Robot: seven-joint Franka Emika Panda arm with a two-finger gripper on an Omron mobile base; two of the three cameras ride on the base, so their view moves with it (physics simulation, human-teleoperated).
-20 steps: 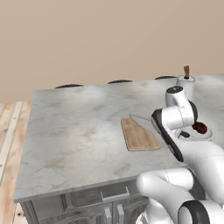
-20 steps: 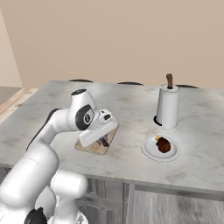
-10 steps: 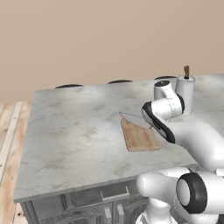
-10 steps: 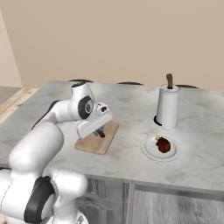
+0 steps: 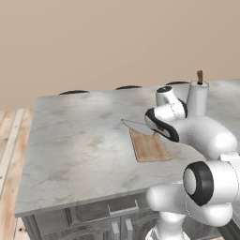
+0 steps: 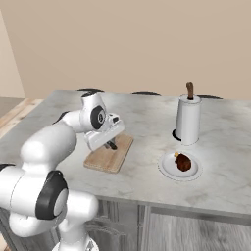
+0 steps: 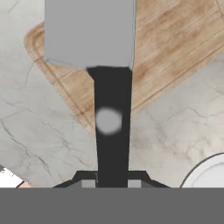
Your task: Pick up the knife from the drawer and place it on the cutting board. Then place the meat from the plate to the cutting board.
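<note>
Arm swung left and up since a second ago; gripper point(image 7: 112, 181) pinches the knife point(image 7: 112, 127) by its black handle, blade out over the cutting board point(image 6: 109, 153). Meat point(image 6: 183, 162) sits on the plate point(image 6: 167, 170) just right of the board. White cylinder point(image 6: 188, 119) stands behind the plate on the marble counter point(image 5: 75, 140).

Arm point(image 5: 206, 133) bent fwd and low, wrist point(image 6: 95, 117) tilted down; gripper point(image 7: 112, 181) w/ jaws closed tight on the knife point(image 7: 109, 83) handle.
</note>
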